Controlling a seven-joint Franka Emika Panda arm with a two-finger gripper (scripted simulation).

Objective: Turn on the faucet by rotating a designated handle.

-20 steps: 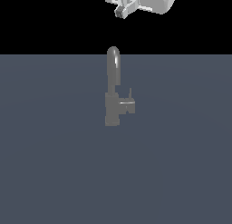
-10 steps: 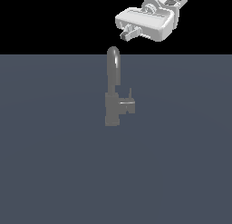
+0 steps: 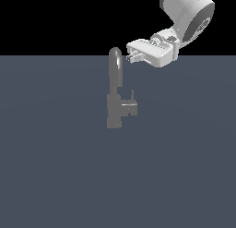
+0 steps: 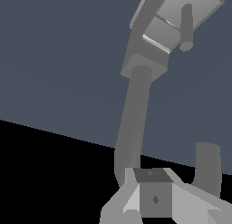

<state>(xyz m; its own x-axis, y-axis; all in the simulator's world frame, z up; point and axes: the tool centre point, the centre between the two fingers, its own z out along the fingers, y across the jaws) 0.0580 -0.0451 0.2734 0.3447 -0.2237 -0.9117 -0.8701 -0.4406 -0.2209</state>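
The faucet (image 3: 115, 100) stands upright on the flat grey worktop (image 3: 55, 167), a plain grey metal tap with a thick blocky lower body and a tall round stem that arches over at its top. The handle (image 3: 130, 105) is a short block projecting from the lower body toward the exterior view's right, carrying a thin upright lever pin (image 3: 132, 95) that is far shorter than the spout. In my wrist view the faucet (image 4: 136, 114) is seen along its stem, with the handle (image 4: 174, 26) and its pin at the far end.
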